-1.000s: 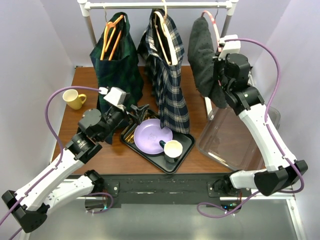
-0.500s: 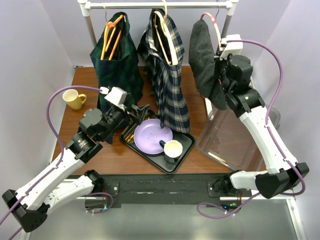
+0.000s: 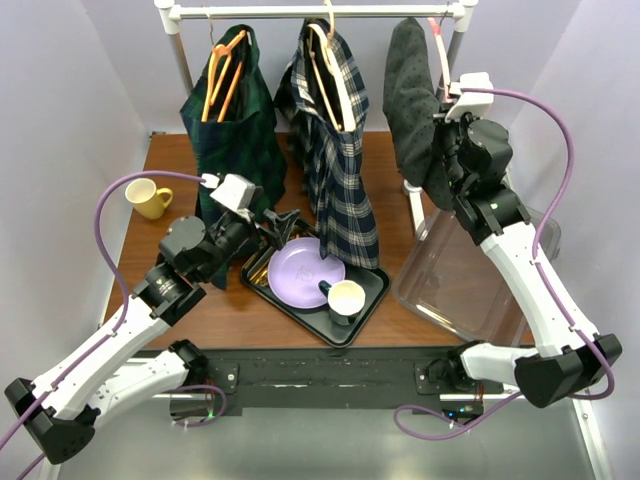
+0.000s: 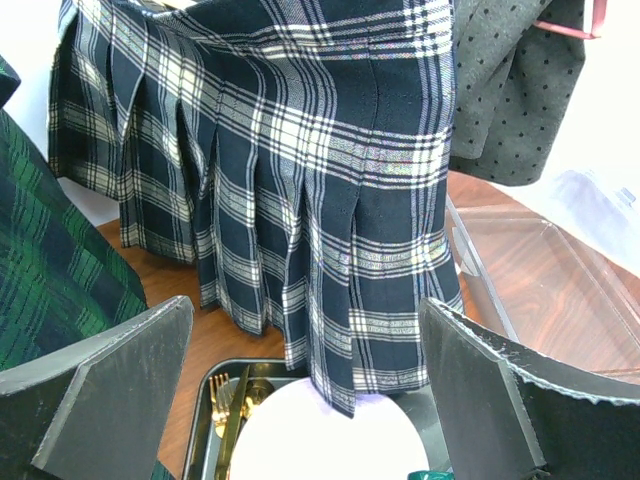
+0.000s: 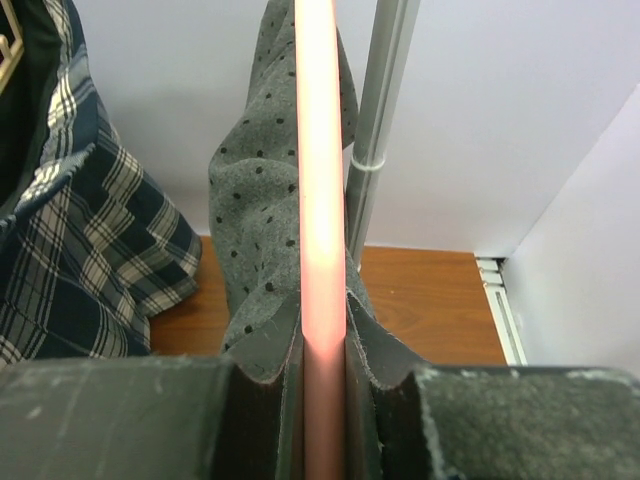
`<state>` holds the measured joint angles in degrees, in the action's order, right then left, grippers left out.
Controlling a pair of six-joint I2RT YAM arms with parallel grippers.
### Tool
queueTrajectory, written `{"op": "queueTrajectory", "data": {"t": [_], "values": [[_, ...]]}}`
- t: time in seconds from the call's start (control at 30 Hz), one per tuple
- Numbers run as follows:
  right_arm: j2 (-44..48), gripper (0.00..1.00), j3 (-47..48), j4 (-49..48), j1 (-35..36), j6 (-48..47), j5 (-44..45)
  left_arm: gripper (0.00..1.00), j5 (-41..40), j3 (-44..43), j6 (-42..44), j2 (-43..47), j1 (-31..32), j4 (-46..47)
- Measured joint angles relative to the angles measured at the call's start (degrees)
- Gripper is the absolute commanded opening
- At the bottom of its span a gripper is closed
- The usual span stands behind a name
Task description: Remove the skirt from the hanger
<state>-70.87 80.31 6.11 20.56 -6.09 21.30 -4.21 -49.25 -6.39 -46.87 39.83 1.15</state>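
Note:
A grey dotted skirt (image 3: 408, 100) hangs on a pink hanger (image 3: 437, 45) at the right end of the rack. My right gripper (image 3: 447, 100) is shut on the pink hanger (image 5: 320, 200), close under the rail. The grey skirt (image 5: 255, 220) drapes to the left of and behind the right gripper (image 5: 323, 400). My left gripper (image 3: 283, 225) is open and empty, well above the tray. In the left wrist view the left gripper (image 4: 305, 305) faces the hem of a navy plaid skirt (image 4: 300, 180).
The navy plaid skirt (image 3: 340, 170) and a dark green plaid skirt (image 3: 228, 130) on an orange hanger (image 3: 222, 70) hang from the rail (image 3: 300, 10). A black tray (image 3: 365, 305) holds a purple plate (image 3: 305, 270), a cup (image 3: 345, 298) and cutlery. There is a yellow mug (image 3: 148, 198) at left and a clear bin (image 3: 470, 280) at right.
My right gripper has moved up with the pink hanger, lifting the grey skirt closer to the rail. The left arm has not moved.

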Motion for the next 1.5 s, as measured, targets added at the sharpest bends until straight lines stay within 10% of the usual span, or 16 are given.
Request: {"op": "queueTrajectory", "data": {"t": [0.77,1.13,1.5], "values": [[4.0,0.00,0.9,5.9,0.0,2.5,-3.3,1.00,0.1,0.0,0.0,-0.2,0.0,0.0],[11.6,0.00,2.3,24.0,0.0,8.5,-3.5,0.90,2.6,-0.3,1.6,1.0,0.0,0.3],[20.0,0.00,17.8,36.6,-0.1,13.9,-10.6,0.90,6.0,-27.9,2.1,-5.7,0.0,-4.1]]}}
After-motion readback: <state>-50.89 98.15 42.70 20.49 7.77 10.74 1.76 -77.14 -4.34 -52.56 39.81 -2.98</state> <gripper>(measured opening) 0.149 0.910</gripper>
